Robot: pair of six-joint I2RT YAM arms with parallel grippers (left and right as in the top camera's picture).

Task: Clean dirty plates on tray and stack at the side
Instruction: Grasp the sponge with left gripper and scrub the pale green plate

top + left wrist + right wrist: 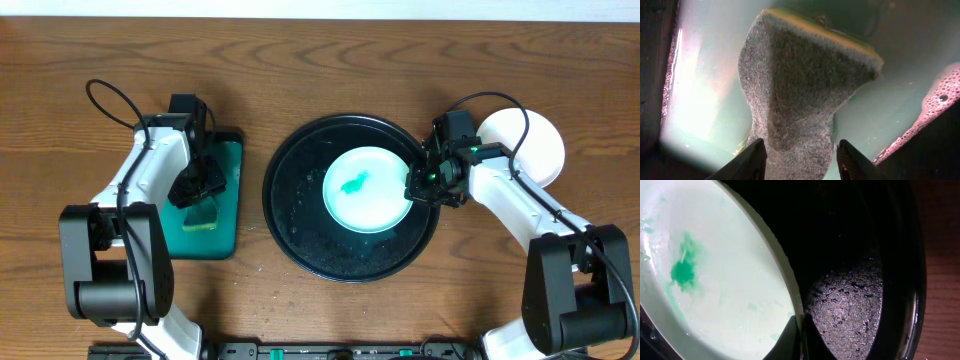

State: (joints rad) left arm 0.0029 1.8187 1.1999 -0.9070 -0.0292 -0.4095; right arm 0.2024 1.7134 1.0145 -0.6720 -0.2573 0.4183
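Note:
A pale mint-green plate [368,188] with a green smear in its middle lies in the large round black tray [300,230]. My right gripper [420,185] is shut on the plate's right rim. In the right wrist view its fingers [801,335] pinch the rim of the plate [730,280] over the tray's wet floor [855,305]. A white plate [530,140] sits on the table to the right of the tray, partly behind my right arm. My left gripper [198,190] is down in the green rectangular tray, and its fingers [802,160] are part open around a sponge [800,85].
The green rectangular tray [225,230] lies left of the black tray and holds soapy water with foam [940,100] at its edge. Water drops cover the black tray's floor. Brown wooden table [320,70] lies all round.

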